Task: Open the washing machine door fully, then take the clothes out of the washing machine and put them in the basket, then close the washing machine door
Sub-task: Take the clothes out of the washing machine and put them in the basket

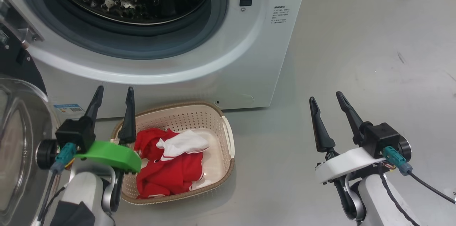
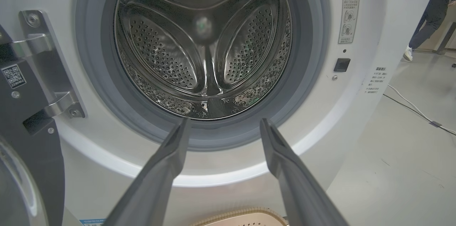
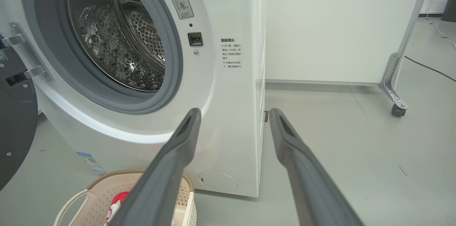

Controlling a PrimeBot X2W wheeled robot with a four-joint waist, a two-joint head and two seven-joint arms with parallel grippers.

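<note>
The white washing machine (image 1: 199,72) stands ahead with its door (image 1: 14,140) swung open at the far left, glass bowl facing me. Its steel drum (image 2: 203,47) looks bare inside. The cream basket (image 1: 221,126) sits on the floor in front of the machine and holds the clothes (image 1: 167,169), red garments with a white cloth on top. My left gripper (image 1: 114,92) hovers open above the basket's left rim, fingers pointing at the machine. My right gripper (image 1: 326,96) is open over bare floor to the right of the basket. The basket's rim (image 3: 107,179) also shows in the right wrist view.
Grey floor (image 1: 356,58) stretches to the right of the machine. A white panel on a castor frame (image 3: 393,97) stands behind, and a cable (image 2: 413,108) lies on the floor. A person's legs (image 2: 427,15) show far back at the right.
</note>
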